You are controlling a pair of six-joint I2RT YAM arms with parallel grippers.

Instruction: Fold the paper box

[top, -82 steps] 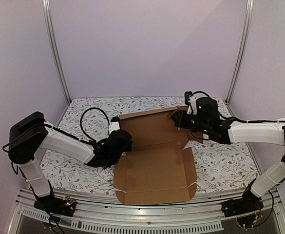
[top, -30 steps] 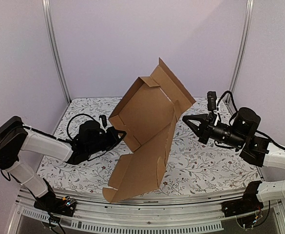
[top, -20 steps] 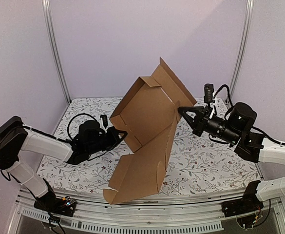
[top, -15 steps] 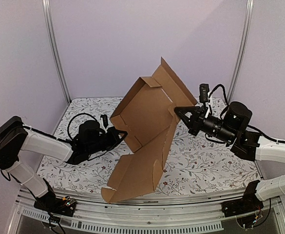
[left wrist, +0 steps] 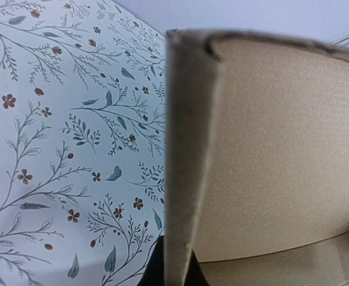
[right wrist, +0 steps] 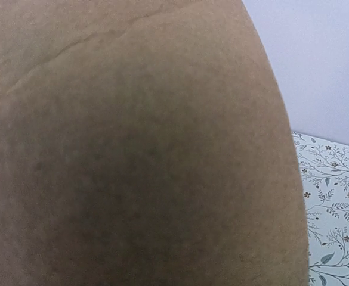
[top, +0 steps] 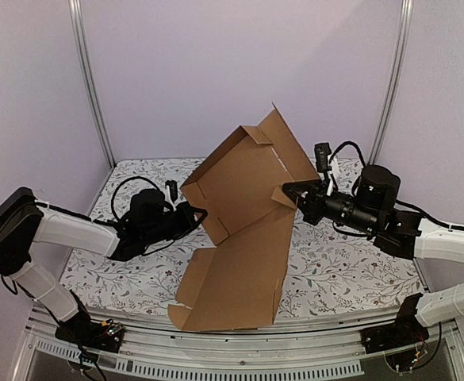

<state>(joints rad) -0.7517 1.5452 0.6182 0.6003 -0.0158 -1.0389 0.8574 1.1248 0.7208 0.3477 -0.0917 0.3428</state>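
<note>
Brown paper box (top: 243, 254) stands tilted at frame centre on the counter (top: 343, 270), its upper panel tipped further right than before. Jaws of the left gripper (top: 197, 213) clamp its left edge. The right gripper (top: 289, 193) now touches its right side; its jaws are shut.

No legible text or markings.

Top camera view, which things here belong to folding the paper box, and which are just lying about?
Part of the job: paper box, tilted up; left claw at its left edge; right claw at its right flap.
Just there: floral table cover; metal frame posts.
</note>
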